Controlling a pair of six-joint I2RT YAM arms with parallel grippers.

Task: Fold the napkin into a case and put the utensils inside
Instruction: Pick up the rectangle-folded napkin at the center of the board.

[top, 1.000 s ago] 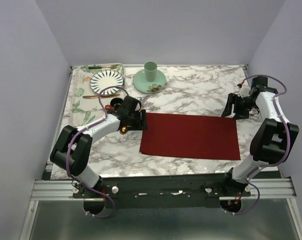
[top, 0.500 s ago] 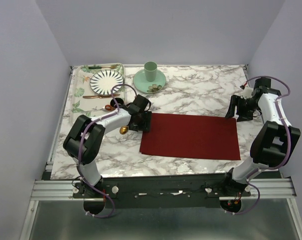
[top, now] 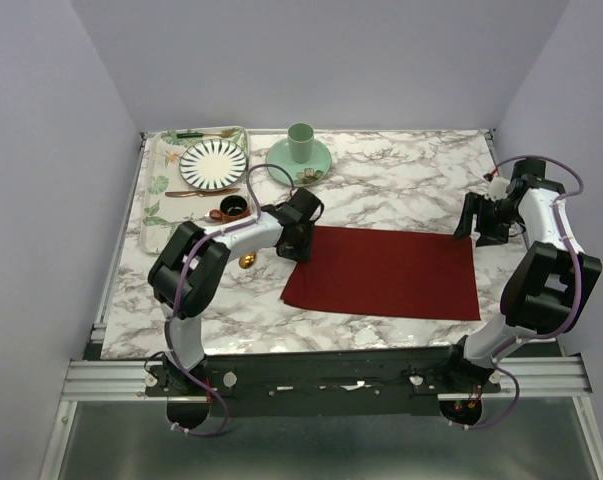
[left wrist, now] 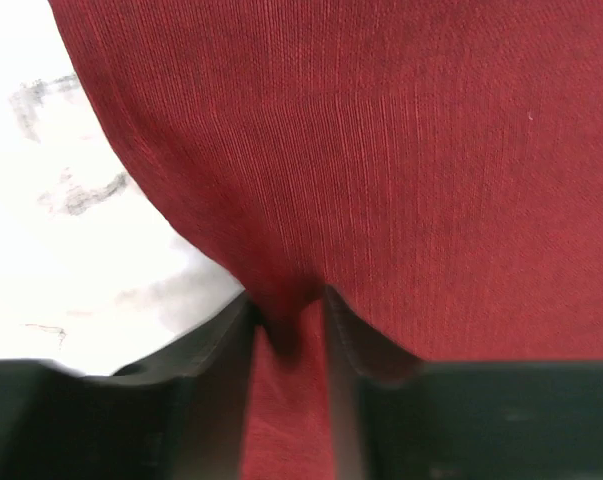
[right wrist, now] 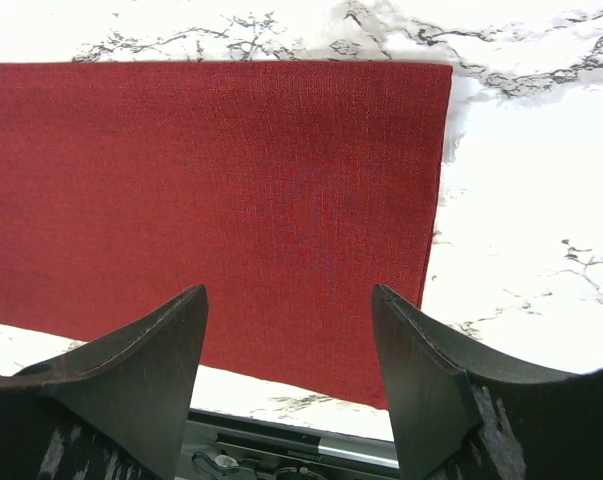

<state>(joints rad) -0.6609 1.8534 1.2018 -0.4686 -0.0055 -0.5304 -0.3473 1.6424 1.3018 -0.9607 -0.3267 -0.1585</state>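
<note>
The dark red napkin (top: 381, 272) lies flat as a wide rectangle in the middle of the marble table. My left gripper (top: 299, 243) sits on its left edge. In the left wrist view a ridge of the napkin (left wrist: 381, 150) is pinched between the fingers of the left gripper (left wrist: 289, 310). My right gripper (top: 479, 228) hovers open just beyond the far right corner. In the right wrist view the napkin (right wrist: 211, 190) lies flat below the wide-apart right gripper (right wrist: 289, 292). A small gold spoon (top: 247, 261) lies on the table beside my left forearm.
A floral tray (top: 156, 200) at the back left holds a striped plate (top: 213, 163), a green-handled utensil (top: 196, 134) and a brown-gold utensil (top: 191, 193). A small dark bowl (top: 231, 207) sits by the tray. A green cup (top: 300, 142) stands on a saucer (top: 281, 165).
My left gripper slid right from beside the cloth onto its left edge and closed on it, lifting a small ridge. The right gripper drifted slightly right and stayed open.
</note>
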